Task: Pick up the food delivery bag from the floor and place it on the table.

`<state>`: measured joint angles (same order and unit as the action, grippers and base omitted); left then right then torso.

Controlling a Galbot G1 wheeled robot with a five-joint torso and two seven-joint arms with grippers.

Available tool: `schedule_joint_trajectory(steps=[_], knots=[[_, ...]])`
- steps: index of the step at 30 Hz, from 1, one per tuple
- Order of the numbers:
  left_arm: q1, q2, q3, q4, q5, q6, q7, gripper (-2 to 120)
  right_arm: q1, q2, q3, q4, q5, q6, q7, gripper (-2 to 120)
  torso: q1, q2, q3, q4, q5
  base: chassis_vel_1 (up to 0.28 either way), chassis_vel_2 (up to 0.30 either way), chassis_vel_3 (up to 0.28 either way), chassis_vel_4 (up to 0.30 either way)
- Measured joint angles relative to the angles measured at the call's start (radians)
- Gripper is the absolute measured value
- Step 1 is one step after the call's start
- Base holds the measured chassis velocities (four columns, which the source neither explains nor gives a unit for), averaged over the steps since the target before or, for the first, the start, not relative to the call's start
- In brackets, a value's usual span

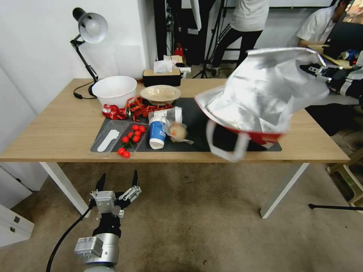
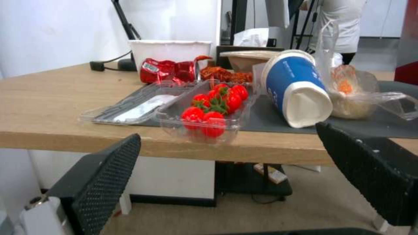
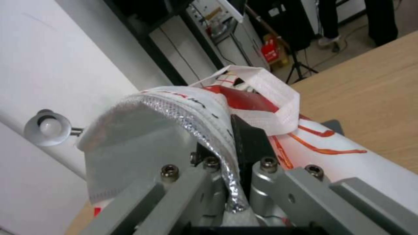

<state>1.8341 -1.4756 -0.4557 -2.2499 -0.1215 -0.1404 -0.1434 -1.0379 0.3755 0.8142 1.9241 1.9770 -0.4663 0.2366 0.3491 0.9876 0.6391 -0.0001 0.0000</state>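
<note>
Left gripper [image 1: 118, 181] parked low over the carpet floor [image 1: 196, 226] in front of the table [image 1: 56, 132], fingers spread, nothing held. Near table edge: clear tray of tomatoes [image 1: 131, 138], tipped blue-and-white cup [image 1: 156, 132], small clear food bag [image 1: 177, 132], all on the dark mat [image 1: 196, 117].

Delivery bag [image 1: 261, 94] is up off the floor, hanging tilted over the mat's right end, foil lining toward the head camera, white strap [image 1: 227, 145] dangling just past the table edge. Right gripper [image 3: 233, 143] clenched on the bag's rim, thin fold of fabric and foil between its fingers.

Risks, as I judge: pinch on slick crinkled foil may slip; soft boxy bag could collapse or tip on landing; a swing may knock the cup or food bag; strap could snag the edge.

Farther back: white bowl [image 1: 114, 90], beige dish [image 1: 160, 93], desk lamp [image 1: 89, 34].
</note>
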Motion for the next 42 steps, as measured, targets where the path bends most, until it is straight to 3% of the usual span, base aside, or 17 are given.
schedule_joint_trajectory(steps=[13, 22, 32, 42], knots=[[0.003, -0.006, 0.013, 0.006, 0.021, -0.002, 0.002, 100, 0.04, -0.026, -0.054, -0.088, -0.013, -0.005, -0.057, 0, 0.0, 0.0, 0.0, 0.0, 0.0, 0.0, 0.0, 0.0, 0.0], [0.003, -0.012, 0.02, 0.01, 0.033, -0.004, 0.004, 100, 0.078, -0.041, -0.117, -0.162, -0.05, 0.0, -0.196, 0, 0.0, 0.0, 0.0, -0.0001, 0.0001, 0.0, 0.0, 0.0, 0.0], [-0.002, -0.005, 0.019, 0.015, 0.03, -0.005, 0.003, 100, 0.239, -0.019, -0.266, -0.219, -0.076, 0.003, -0.28, 0, 0.0, 0.0, 0.0, 0.0, -0.0001, 0.0, 0.0, 0.0, 0.0], [-0.015, 0.005, 0.017, 0.034, 0.023, -0.005, 0.002, 100, 0.324, 0.045, -0.347, -0.243, -0.096, 0.013, -0.224, 0, 0.0, 0.0, 0.0, 0.0001, 0.0, 0.0, 0.0, 0.0, 0.0]])
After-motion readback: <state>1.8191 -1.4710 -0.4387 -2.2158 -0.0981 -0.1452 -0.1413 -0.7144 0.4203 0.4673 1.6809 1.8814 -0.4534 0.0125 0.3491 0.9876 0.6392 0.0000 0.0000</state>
